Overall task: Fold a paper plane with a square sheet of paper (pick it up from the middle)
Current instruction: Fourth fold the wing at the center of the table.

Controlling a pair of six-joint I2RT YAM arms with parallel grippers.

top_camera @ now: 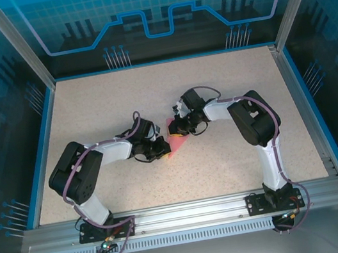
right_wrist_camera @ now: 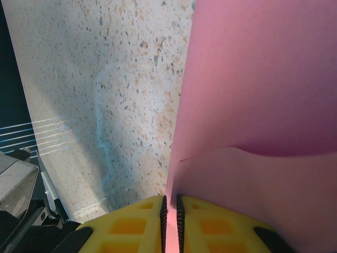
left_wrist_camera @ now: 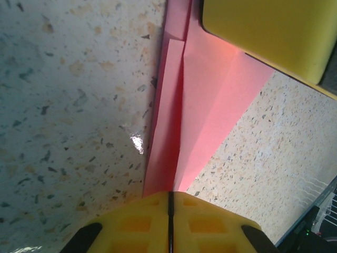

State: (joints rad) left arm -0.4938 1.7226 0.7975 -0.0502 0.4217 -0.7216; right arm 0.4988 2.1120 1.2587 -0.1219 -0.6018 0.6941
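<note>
Reaching in from both sides, the two arms meet over the middle of the table (top_camera: 88, 107). The left arm (top_camera: 114, 150) rises from its base, bends at the elbow and runs its forearm low toward the right. The right arm (top_camera: 221, 110) mirrors it, with its elbow raised and its forearm pointing left. Between the two wrists is the pink paper (top_camera: 175, 140), already folded, near the table's centre.

The left jaws are closed. In the left wrist view their yellow fingers (left_wrist_camera: 137, 224) press together on the narrow tip of the pink paper (left_wrist_camera: 210, 105), which widens away from them with a long centre crease and a folded flap. A yellow finger of the right arm (left_wrist_camera: 263, 31) covers its far end.

The right jaws are slightly open over the pink paper (right_wrist_camera: 263, 79), their fingers (right_wrist_camera: 126, 226) nearly touching with its edge between them. Whether the paper rests on the table I cannot tell.
</note>
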